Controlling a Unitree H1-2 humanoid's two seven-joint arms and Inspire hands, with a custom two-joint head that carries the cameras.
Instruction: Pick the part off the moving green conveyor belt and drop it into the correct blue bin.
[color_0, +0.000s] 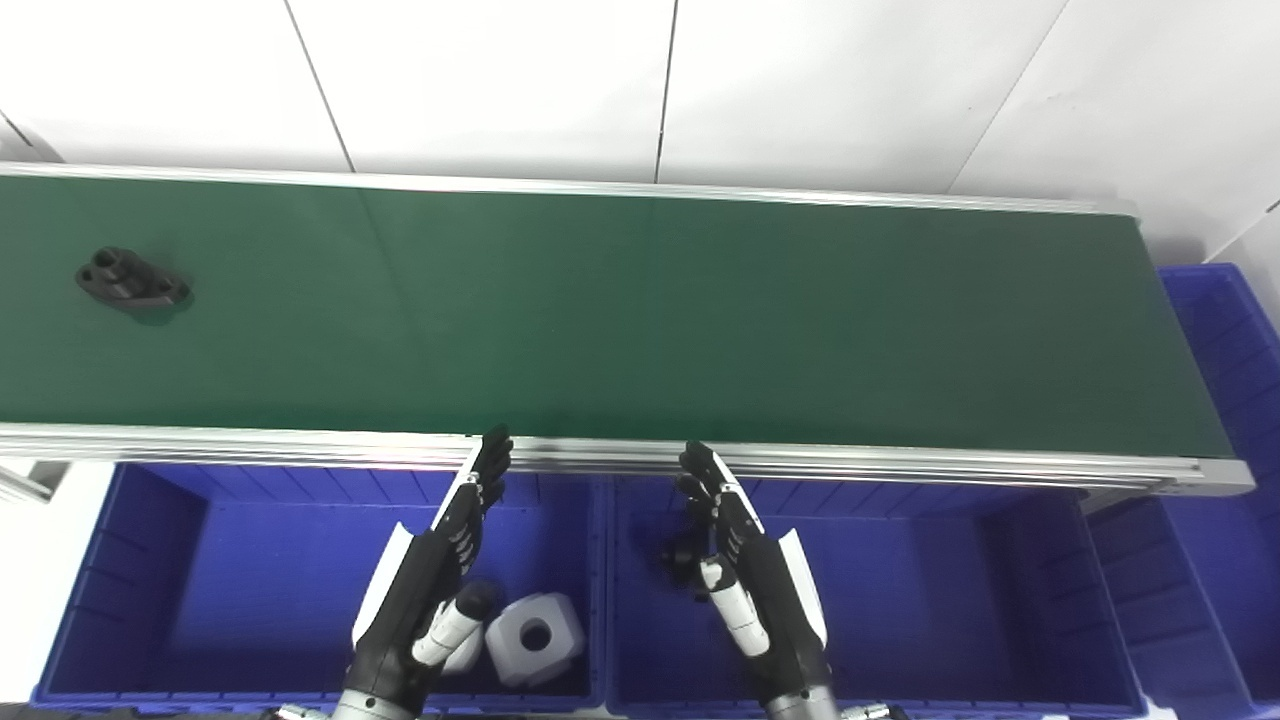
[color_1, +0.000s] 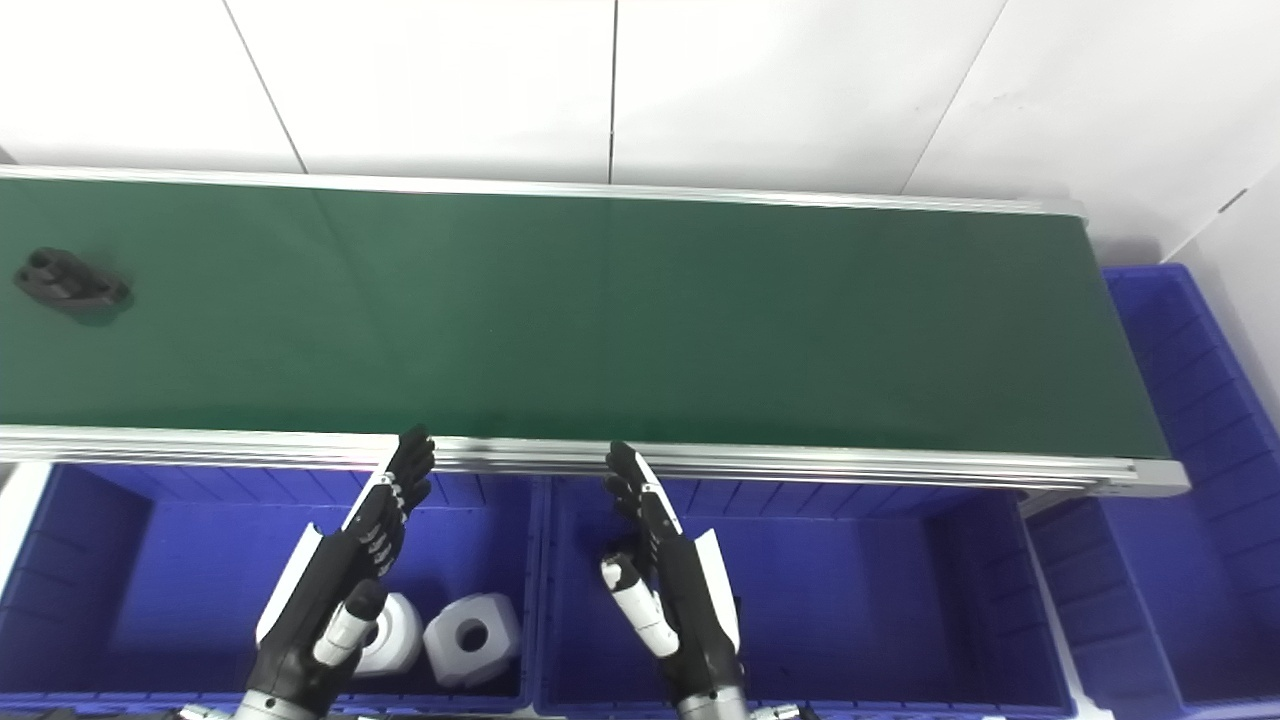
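Black part (color_0: 132, 280): is being carried flat at the far left of the green conveyor belt (color_0: 640, 320), well apart from both hands; nothing is pinched yet.
Left bin (color_0: 130, 560): is being occupied by two white parts (color_0: 535, 637) beside the left forearm; a black part dropped here would probably be missorted.
Left hand (color_0: 440, 570): is being held over this bin, fingers straight and slightly parted, tips near the belt's aluminium rail (color_0: 600, 455).
Rail risk: fingertips could be caught on the rail if a reach is made too low.
Right hand (color_0: 745, 570): is being held likewise, holding nothing, over the middle bin (color_0: 950, 580), where a dark piece (color_0: 683, 552) seems to lie.
Timing risk: the part could be missed, being in motion.
Open room: belt surface is being left bare to the right end, where a third bin (color_0: 1230, 340) is waiting.
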